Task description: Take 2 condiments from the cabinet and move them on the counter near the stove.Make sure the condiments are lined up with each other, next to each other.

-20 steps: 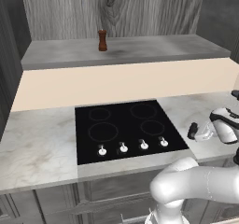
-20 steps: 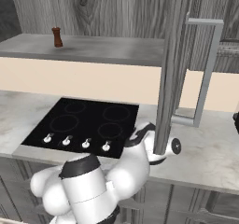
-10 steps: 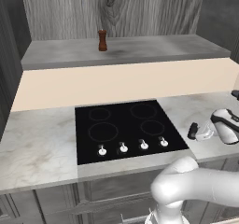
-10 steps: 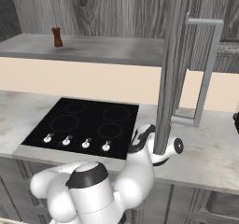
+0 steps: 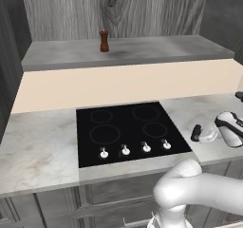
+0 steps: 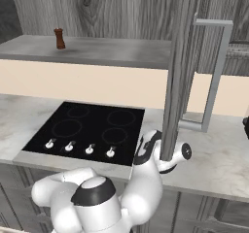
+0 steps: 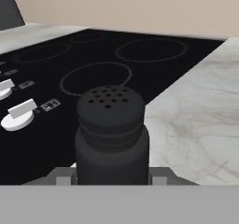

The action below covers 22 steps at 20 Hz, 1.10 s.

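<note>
Black shaker (image 7: 112,136), one, seemingly in gripper (image 7: 112,177); one wooden mill (image 5: 104,41) on shelf (image 5: 142,51).

Even soft rendered light, faint shadows, no glare, sharp throughout

Rendered home kitchen. Black glass stove (image 5: 128,129) set flush in pale marbled counter (image 5: 38,146), four burner rings, row of white knobs (image 5: 135,149) along front edge. Beige backsplash (image 5: 123,83) behind. Grey wood-grain cabinet (image 5: 123,13) above with stone shelf, brown pepper mill (image 5: 104,41) standing on it. Dark drawers (image 5: 109,201) below counter. Open cabinet door (image 6: 180,67) with metal bar handle (image 6: 216,76) at right.
</note>
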Available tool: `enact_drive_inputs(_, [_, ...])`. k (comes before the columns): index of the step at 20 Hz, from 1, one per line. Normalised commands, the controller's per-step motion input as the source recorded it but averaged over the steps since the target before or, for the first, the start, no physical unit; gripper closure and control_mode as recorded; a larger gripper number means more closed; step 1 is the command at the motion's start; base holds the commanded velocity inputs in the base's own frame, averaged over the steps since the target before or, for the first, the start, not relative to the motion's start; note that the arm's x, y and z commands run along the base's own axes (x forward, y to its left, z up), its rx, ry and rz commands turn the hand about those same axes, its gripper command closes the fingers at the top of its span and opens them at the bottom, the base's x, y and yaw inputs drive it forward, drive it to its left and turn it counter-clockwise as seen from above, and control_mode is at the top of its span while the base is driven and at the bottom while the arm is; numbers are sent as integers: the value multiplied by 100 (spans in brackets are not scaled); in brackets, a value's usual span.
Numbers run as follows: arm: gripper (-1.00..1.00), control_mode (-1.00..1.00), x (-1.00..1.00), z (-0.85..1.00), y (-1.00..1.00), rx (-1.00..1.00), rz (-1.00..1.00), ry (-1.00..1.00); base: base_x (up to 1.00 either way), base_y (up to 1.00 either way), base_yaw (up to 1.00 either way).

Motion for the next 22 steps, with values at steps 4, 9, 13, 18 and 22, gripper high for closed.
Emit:
enact_drive_inputs(4, [-100, -100, 0, 0, 0, 0, 0, 0, 0, 0, 0])
enact_drive_inputs(9, [-100, -100, 0, 0, 0, 0, 0, 0, 0, 0, 0])
enact_drive_inputs(13, [-100, -100, 0, 0, 0, 0, 0, 0, 0, 0, 0])
enact_drive_inputs(18, [-100, -100, -2, 0, 0, 0, 0, 0, 0, 0, 0])
enact_drive_inputs(22, [-100, -100, -13, 0, 0, 0, 0, 0, 0, 0, 0])
